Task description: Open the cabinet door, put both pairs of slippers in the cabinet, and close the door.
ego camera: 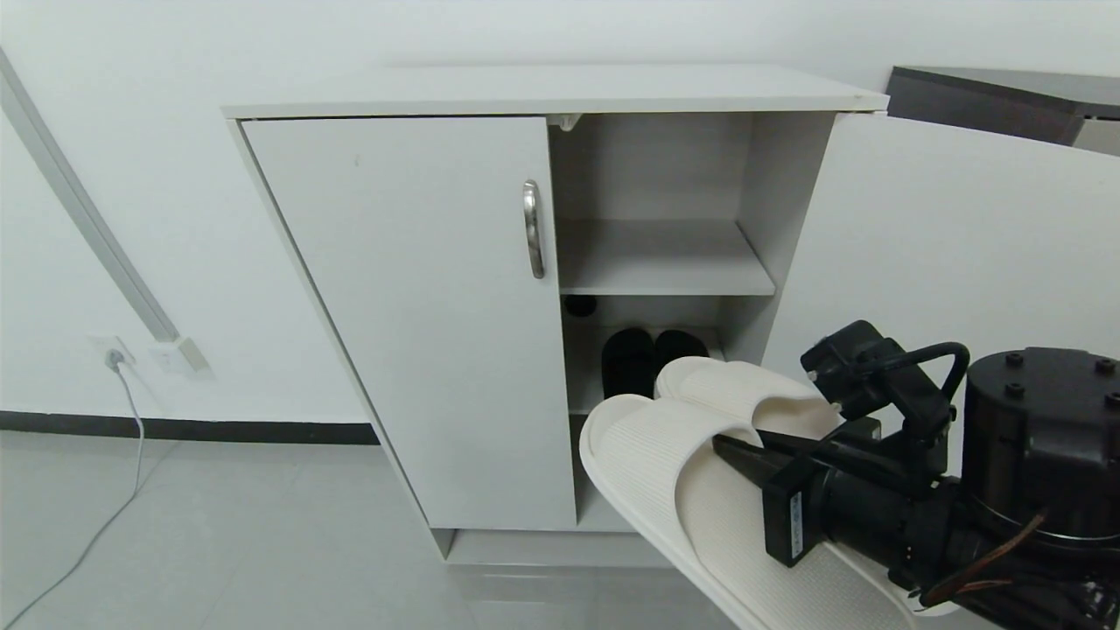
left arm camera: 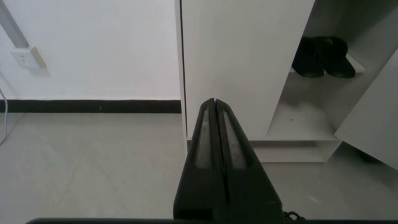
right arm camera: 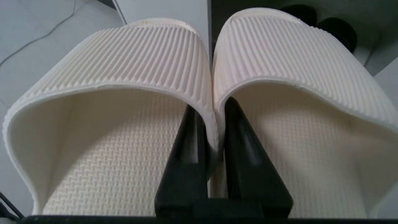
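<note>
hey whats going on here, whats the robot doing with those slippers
The robot is putting slippers away. Its right end effector is shut on the inner edges of a pair of white slippers, held in front of the cabinet. The right door is open and the left door is closed. A pair of black slippers already sits on a lower shelf inside. The left end effector is shut and empty.
</note>
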{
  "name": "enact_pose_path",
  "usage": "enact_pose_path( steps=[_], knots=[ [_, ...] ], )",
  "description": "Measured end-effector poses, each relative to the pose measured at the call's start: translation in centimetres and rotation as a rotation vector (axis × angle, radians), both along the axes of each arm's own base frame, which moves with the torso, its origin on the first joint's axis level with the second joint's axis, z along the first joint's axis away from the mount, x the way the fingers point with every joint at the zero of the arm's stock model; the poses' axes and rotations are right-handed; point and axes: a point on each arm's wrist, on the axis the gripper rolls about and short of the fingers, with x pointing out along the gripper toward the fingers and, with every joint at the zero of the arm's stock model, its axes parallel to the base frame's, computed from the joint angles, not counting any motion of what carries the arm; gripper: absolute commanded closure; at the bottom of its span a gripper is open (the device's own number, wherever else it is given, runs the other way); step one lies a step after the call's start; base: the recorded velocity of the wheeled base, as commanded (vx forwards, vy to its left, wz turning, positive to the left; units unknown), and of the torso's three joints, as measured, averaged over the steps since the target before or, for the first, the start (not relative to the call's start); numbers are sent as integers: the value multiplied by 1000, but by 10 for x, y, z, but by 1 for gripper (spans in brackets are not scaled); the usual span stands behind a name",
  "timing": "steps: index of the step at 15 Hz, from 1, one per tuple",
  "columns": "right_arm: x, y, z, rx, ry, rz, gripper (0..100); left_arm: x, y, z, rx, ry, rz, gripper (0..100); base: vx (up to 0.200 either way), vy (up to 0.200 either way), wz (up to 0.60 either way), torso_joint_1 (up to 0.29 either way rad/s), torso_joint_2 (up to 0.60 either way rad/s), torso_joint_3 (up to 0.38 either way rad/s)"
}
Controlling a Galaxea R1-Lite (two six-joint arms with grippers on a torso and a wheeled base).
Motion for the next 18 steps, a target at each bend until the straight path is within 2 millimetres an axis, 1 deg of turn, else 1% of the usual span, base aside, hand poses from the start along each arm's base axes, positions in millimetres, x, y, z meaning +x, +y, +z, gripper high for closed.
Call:
enact_pose_path(
  steps=[2,11,17,18],
  knots=[
    [0,0,0,0,1,0,100,0,0,0,0,-1,0,100,0,0,0,2,117,107],
    [1,2,-2,-6,-1,3,100,0,0,0,0,0,0,100,0,0,0,0,0,0],
    [6,7,-10,17,-21,6,100,0,0,0,0,0,0,100,0,0,0,0,0,0],
    [5,7,-13,13,-15,20,100,0,0,0,0,0,0,100,0,0,-600,2,2,2]
  ],
)
